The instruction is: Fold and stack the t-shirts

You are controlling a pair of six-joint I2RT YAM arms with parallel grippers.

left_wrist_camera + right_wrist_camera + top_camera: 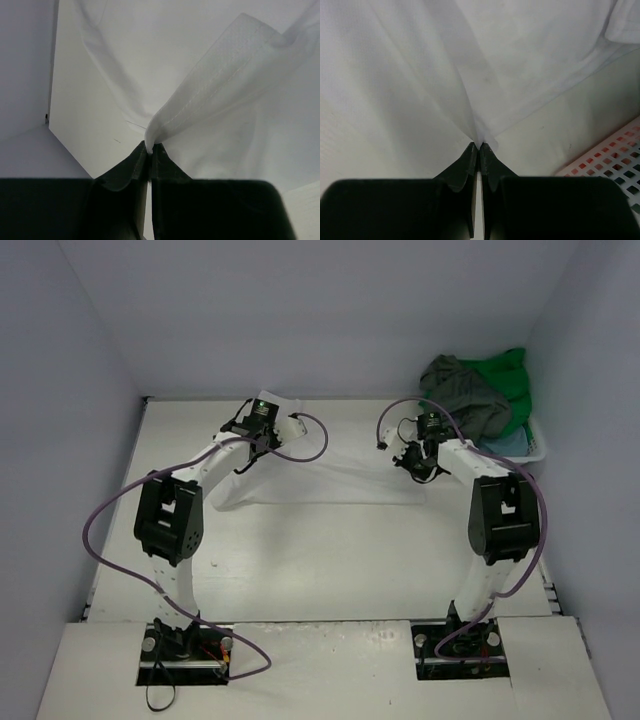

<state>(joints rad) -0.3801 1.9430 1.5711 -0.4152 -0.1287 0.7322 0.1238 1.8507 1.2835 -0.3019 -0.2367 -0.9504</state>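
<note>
Left gripper (150, 148), right gripper (479, 146) pinch white t-shirt (220, 75); basket (537, 446) holds shirts (468, 395).

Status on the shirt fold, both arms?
Left gripper shut on white t-shirt. Right gripper shut on it too. Other shirts heaped in basket, far right. Nothing blocking.

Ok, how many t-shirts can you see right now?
4: white t-shirt on the table; grey-olive t-shirt, green t-shirt and light blue t-shirt heaped in the basket, back right. Others may be hidden underneath.
</note>
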